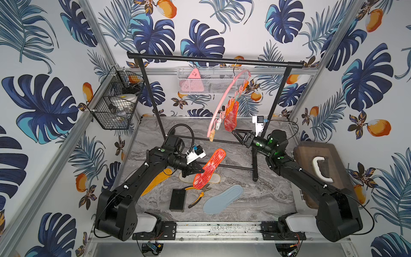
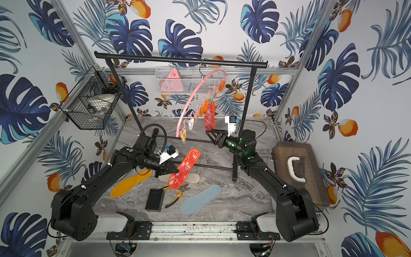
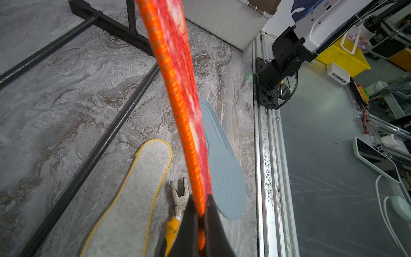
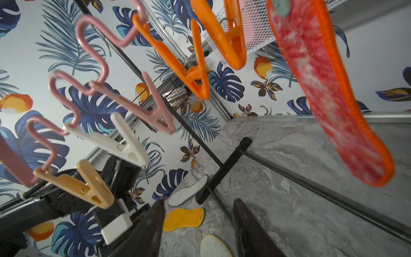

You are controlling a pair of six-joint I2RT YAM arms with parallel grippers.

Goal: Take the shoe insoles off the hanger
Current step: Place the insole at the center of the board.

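Red-orange insole (image 1: 209, 169) clamped in left gripper (image 1: 200, 170); right gripper (image 4: 200, 202), jaws apart, should go to the held insole and take it from the left gripper.

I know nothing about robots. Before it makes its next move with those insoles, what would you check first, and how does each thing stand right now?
1. Left gripper grips the held red-orange insole: ok, shut on its edge.
2. Right gripper ready to grasp: ok, jaws apart.
3. Held insole between the right jaws: not ok, it is still away from them.
4. Hanger hooked on the rack: ok, though tilted.
5. Bare table under the held insole: not ok, beige insole and pliers seem to lie there.
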